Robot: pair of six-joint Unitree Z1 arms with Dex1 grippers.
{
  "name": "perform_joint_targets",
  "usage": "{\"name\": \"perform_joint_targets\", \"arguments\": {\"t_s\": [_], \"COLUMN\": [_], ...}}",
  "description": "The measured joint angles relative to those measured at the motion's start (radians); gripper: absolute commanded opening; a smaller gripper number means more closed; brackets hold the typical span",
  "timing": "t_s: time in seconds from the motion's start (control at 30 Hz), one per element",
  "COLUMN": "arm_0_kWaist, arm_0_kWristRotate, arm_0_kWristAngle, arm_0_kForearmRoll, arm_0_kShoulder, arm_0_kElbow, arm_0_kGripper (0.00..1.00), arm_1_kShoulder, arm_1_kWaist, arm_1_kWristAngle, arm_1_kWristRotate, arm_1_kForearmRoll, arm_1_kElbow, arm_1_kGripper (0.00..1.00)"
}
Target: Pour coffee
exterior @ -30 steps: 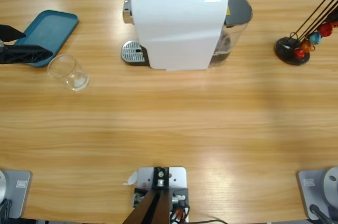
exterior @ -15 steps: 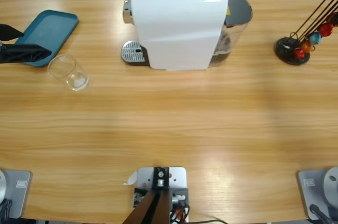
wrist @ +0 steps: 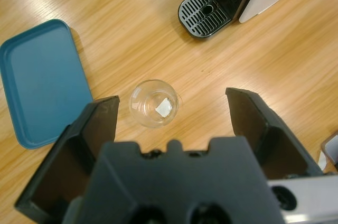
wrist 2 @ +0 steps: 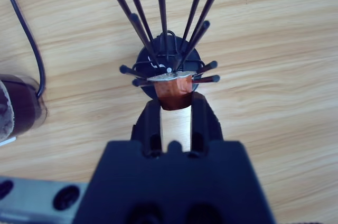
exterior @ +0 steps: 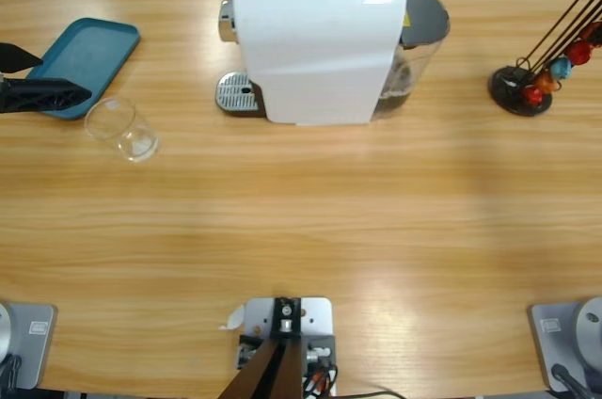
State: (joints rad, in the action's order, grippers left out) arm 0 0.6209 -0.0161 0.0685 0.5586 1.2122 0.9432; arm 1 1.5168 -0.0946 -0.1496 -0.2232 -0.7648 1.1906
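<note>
Risk lies with the wide-open left gripper (wrist: pixel 171 102) knocking over the empty glass (wrist: pixel 154 103) below it, while the right gripper (wrist 2: pixel 176 109) pinches a copper capsule (wrist 2: pixel 172 90).

The left gripper (exterior: pixel 58 93) has stayed still near the table's (exterior: pixel 301 230) left edge.

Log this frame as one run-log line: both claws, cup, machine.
left claw: open, above empty glass cup | right claw: shut on copper capsule at capsule rack | coffee machine: drip tray bare
</note>
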Motion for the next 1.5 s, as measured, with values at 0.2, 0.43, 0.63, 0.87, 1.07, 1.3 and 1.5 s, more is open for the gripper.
{"name": "perform_joint_targets", "arguments": {"t_s": [0.2, 0.43, 0.63, 0.87, 1.07, 1.3, 1.5], "arm_0_kWaist": [0.000, 0.000, 0.000, 0.000, 0.000, 0.000, 0.000], "arm_0_kWristRotate": [0.000, 0.000, 0.000, 0.000, 0.000, 0.000, 0.000], "arm_0_kWristAngle": [0.000, 0.000, 0.000, 0.000, 0.000, 0.000, 0.000], "arm_0_kForearmRoll": [0.000, 0.000, 0.000, 0.000, 0.000, 0.000, 0.000], "arm_0_kShoulder": [0.000, 0.000, 0.000, 0.000, 0.000, 0.000, 0.000], "arm_0_kElbow": [0.000, 0.000, 0.000, 0.000, 0.000, 0.000, 0.000], "arm_0_kGripper": [0.867, 0.868, 0.867, 0.867, 0.868, 0.867, 0.867], "arm_1_kShoulder": [-0.004, -0.011, -0.036, -0.038, -0.041, -0.065, -0.077], "arm_1_kWaist": [0.000, 0.000, 0.000, 0.000, 0.000, 0.000, 0.000], "arm_1_kWristAngle": [0.000, 0.000, 0.000, 0.000, 0.000, 0.000, 0.000], "arm_1_kWristRotate": [0.000, 0.002, 0.008, 0.013, 0.017, 0.024, 0.028], "arm_1_kForearmRoll": [0.000, 0.002, 0.003, 0.003, 0.003, -0.011, -0.036], "arm_1_kElbow": [-0.004, -0.008, -0.008, -0.008, -0.008, 0.009, 0.041], "arm_1_kGripper": [0.000, 0.000, 0.000, 0.000, 0.000, 0.000, 0.000]}}
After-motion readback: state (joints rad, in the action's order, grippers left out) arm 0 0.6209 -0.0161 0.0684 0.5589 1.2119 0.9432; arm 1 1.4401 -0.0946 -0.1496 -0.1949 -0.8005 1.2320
